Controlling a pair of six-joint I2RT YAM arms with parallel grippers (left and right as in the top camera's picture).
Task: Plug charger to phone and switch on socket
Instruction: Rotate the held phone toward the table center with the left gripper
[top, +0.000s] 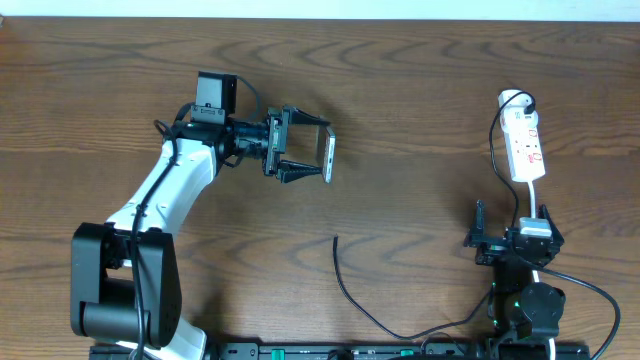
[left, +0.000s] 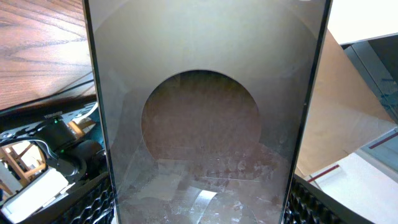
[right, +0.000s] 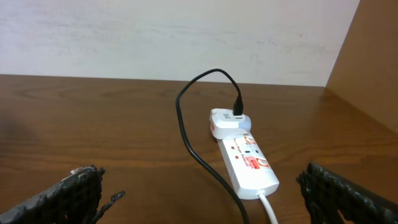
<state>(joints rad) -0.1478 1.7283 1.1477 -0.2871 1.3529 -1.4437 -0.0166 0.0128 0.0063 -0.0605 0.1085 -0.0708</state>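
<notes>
My left gripper (top: 319, 151) is shut on the phone (top: 328, 155) and holds it on edge above the table, left of centre. In the left wrist view the phone (left: 205, 93) fills the frame between the finger pads (left: 202, 210), its glossy face towards the camera. The charger, a thin black cable, lies on the table with its free tip (top: 336, 239) below the phone. It curves to the front edge and runs up to the white plug (right: 227, 122) on the socket (top: 527, 146). My right gripper (top: 510, 244) is open and empty just in front of the socket (right: 250, 163).
The white cord (right: 268, 208) leaves the near end of the socket towards the right arm's base. A pale wall runs behind the table's far edge, and a tan panel (right: 373, 74) stands at the right. Thicker black arm cables lie along the front edge (top: 590, 290).
</notes>
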